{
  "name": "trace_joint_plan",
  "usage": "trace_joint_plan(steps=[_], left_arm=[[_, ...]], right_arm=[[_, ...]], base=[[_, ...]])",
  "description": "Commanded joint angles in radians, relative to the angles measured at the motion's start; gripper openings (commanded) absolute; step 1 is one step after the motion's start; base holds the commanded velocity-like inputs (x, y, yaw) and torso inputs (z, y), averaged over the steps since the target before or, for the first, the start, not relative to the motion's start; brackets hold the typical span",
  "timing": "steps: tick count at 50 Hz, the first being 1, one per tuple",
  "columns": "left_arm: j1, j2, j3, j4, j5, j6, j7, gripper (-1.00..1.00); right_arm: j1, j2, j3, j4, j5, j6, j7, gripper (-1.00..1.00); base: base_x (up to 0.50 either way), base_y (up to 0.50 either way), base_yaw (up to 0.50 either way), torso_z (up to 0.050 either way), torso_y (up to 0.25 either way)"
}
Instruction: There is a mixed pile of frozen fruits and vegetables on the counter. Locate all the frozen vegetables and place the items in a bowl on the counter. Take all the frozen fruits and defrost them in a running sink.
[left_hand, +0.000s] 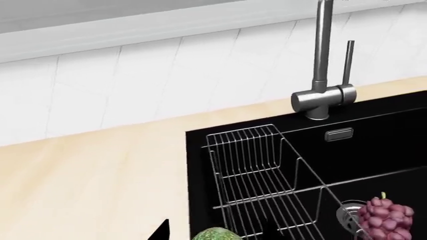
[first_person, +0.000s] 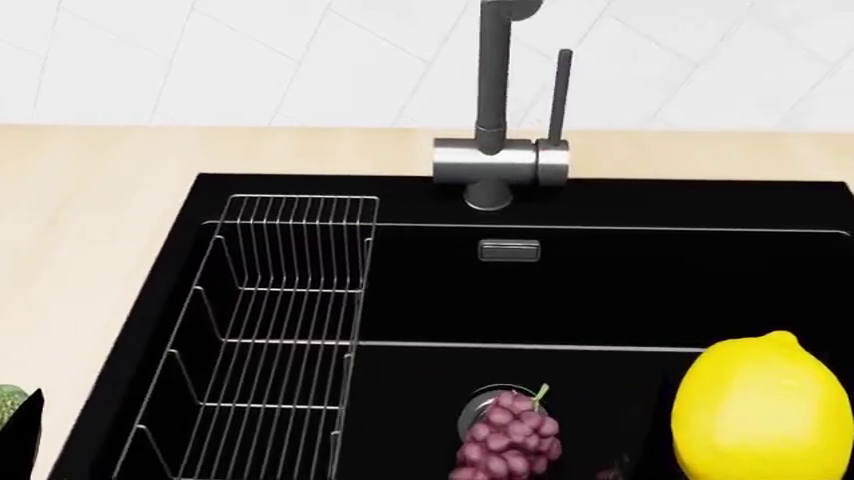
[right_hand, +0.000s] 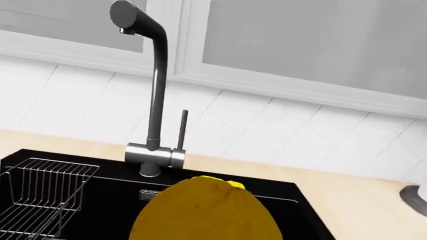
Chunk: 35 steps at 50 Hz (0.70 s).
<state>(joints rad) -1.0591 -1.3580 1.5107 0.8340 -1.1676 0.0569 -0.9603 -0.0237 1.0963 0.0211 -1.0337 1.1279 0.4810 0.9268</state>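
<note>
The lemon (first_person: 755, 408) hung over the sink's (first_person: 601, 290) right side, long axis upright, nipple end up. The grape bunch (first_person: 507, 440) lay by the drain, stem up. The green vegetable (left_hand: 217, 234) was held in the left pincer. Neither pincer's opening could be determined; fingers were mostly out of view.

The lemon (right_hand: 203, 210) and green vegetable (left_hand: 217, 234) are edge-cropped — both tools mostly unseen.

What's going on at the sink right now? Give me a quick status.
Grippers' jaws mostly out of view. Lemon held over the sink, right side; grape bunch already by the drain. Green vegetable at left wrist camera's edge. No water visible from faucet.
</note>
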Motion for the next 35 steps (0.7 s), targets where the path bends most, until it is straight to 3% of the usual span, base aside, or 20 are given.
trace_joint_plan(steps=[1,23,30,31,35], left_arm=[[-0.012,0.022,-0.028,0.0,0.01,0.029,0.022,-1.0],[-0.024,0.059,-0.039,-0.019,-0.004,0.007,0.009,-1.0],[0.015,-0.017,-0.022,0.005,0.034,0.062,0.042,-1.0],[0.032,-0.067,-0.013,0.019,0.05,0.095,0.068,-1.0],[0.032,-0.068,-0.013,0.022,0.049,0.09,0.068,-1.0]], right_arm=[[0.007,-0.007,0.019,0.007,-0.039,0.002,-0.033,-1.0],[0.012,0.019,0.004,0.005,-0.02,-0.026,0.005,-1.0],[0.012,0.029,-0.003,0.004,-0.028,-0.036,0.009,-1.0],[0.015,0.028,-0.006,0.007,-0.028,-0.038,0.007,-1.0],[0.015,0.032,-0.012,0.007,-0.031,-0.041,0.011,-1.0]], base=[[0.0,-0.5,0.0,0.0,0.0],[-0.02,-0.48,0.0,0.0,0.0],[-0.2,-0.13,0.0,0.0,0.0],[-0.34,-0.12,0.0,0.0,0.0],[-0.37,-0.12,0.0,0.0,0.0]])
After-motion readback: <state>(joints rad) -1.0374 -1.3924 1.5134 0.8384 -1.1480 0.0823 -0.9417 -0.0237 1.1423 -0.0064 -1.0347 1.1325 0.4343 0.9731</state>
